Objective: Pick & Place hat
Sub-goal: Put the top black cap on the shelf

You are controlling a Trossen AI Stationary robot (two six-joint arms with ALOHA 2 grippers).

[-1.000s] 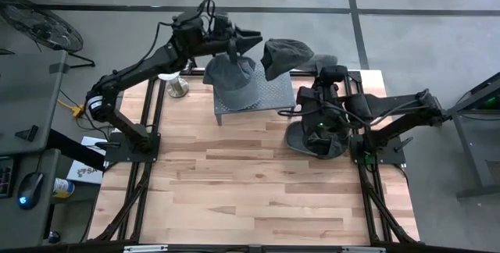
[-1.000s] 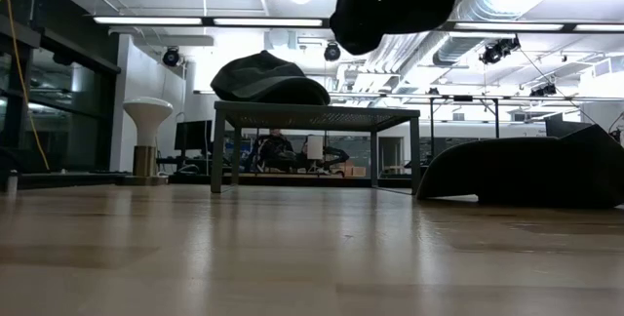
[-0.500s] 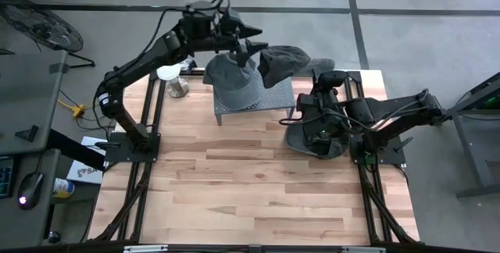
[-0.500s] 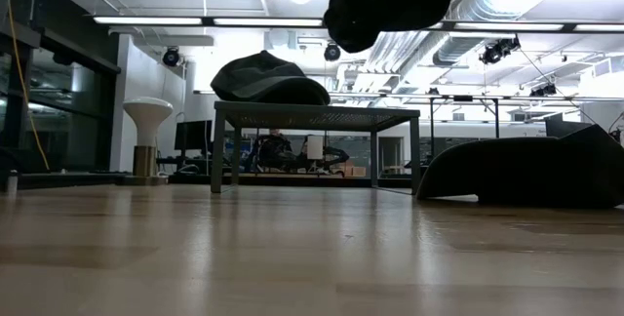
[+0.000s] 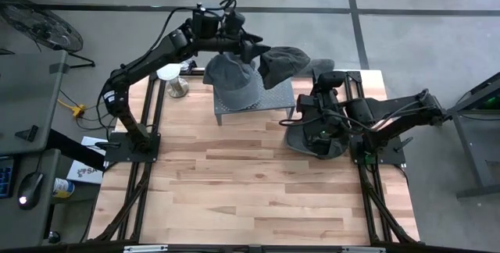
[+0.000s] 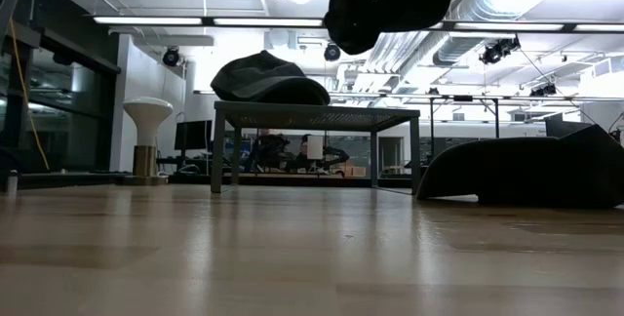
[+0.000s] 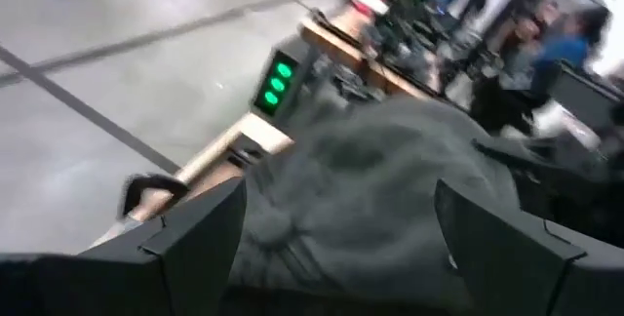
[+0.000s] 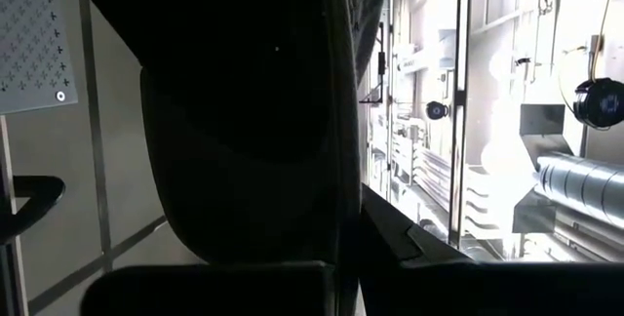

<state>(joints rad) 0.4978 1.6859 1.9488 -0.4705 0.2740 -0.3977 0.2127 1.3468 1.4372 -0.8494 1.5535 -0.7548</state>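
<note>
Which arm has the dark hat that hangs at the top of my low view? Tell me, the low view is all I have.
Observer: The right arm. The right gripper holds the dark hat up in the air.
Operator: Tell me where it hangs relative to the stand.
Observer: From above, it is over the far right corner of the stand, beside the grey hat that lies on the stand.
Operator: Report the right arm.
Observer: The right arm is over the third hat, which lies on the table to the right of the stand.
</note>
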